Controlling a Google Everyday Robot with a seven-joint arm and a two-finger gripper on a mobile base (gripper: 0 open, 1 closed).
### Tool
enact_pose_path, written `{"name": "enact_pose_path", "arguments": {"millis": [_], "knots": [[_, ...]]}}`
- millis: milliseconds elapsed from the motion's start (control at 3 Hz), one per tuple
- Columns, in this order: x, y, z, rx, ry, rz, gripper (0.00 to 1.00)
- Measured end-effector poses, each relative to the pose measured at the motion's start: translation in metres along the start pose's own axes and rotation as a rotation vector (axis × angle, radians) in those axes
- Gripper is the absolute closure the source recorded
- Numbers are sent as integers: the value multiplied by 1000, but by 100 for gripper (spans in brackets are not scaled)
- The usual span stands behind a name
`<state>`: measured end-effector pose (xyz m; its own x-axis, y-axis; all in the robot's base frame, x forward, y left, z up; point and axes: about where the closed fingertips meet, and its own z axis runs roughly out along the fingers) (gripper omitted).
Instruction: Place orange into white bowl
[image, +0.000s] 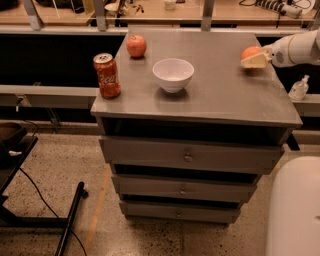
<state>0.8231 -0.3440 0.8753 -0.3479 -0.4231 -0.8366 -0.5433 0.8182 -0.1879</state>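
The orange (249, 51) is at the far right of the grey cabinet top (220, 92), near its right edge. My gripper (254, 56) reaches in from the right and is closing on the orange; a cream finger (256, 61) covers its front lower part. The orange seems to sit on the top. The white bowl (173, 74) stands empty and upright at the middle of the top, well to the left of the gripper.
A reddish apple (136, 46) lies at the back left of the top. A red soda can (107, 75) stands at the left front edge. A small clear bottle (299, 89) sits on a ledge right of the cabinet. My white base (295, 210) fills the lower right.
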Motion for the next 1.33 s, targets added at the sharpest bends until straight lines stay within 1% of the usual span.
{"name": "enact_pose_path", "arguments": {"millis": [333,667,1000,1333], "knots": [[-47,12,-26,-33,-110,-58,87],[-106,52,-46,-115,-207,-202,100],[-133,110,-28,-237,-174,-314,100],[-138,168,2,-361,-96,-403,100]]}}
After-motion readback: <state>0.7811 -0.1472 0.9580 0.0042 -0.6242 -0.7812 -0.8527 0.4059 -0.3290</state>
